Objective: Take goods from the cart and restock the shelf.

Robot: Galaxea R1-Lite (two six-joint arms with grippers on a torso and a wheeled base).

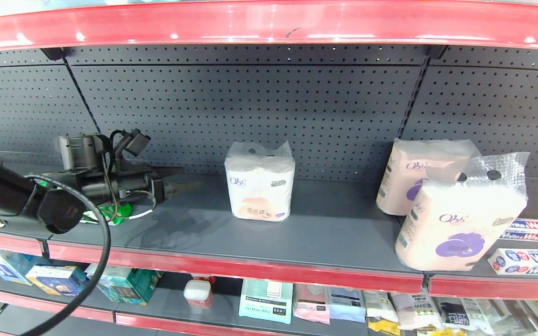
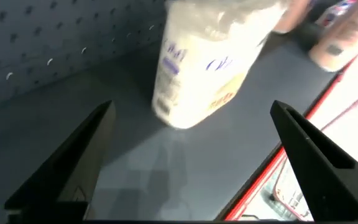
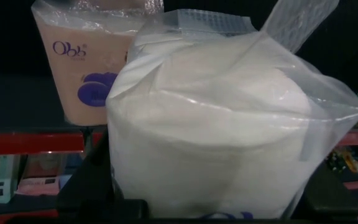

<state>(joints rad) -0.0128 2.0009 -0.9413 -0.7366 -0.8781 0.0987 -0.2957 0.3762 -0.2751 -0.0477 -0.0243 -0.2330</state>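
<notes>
A white tissue pack [image 1: 259,186] stands upright mid-shelf on the grey shelf board [image 1: 334,233]. My left gripper [image 1: 185,179] hovers over the shelf to its left, open and holding nothing. In the left wrist view that pack [image 2: 207,62] lies ahead of the spread left gripper [image 2: 192,109], apart from both fingers. Another white tissue pack [image 3: 216,130] in clear plastic sits close up in the right gripper [image 3: 204,186], with dark fingers [image 3: 89,180] pressed against each side. Two pink tissue packs [image 1: 460,224] [image 1: 414,177] stand at the shelf's right.
Toothpaste boxes [image 1: 530,231] lie at the far right of the shelf. A green packet [image 1: 110,214] lies under my left wrist. The red shelf lip [image 1: 231,266] runs along the front, with assorted goods [image 1: 264,298] on the lower shelf. A pegboard wall [image 1: 250,102] backs the shelf.
</notes>
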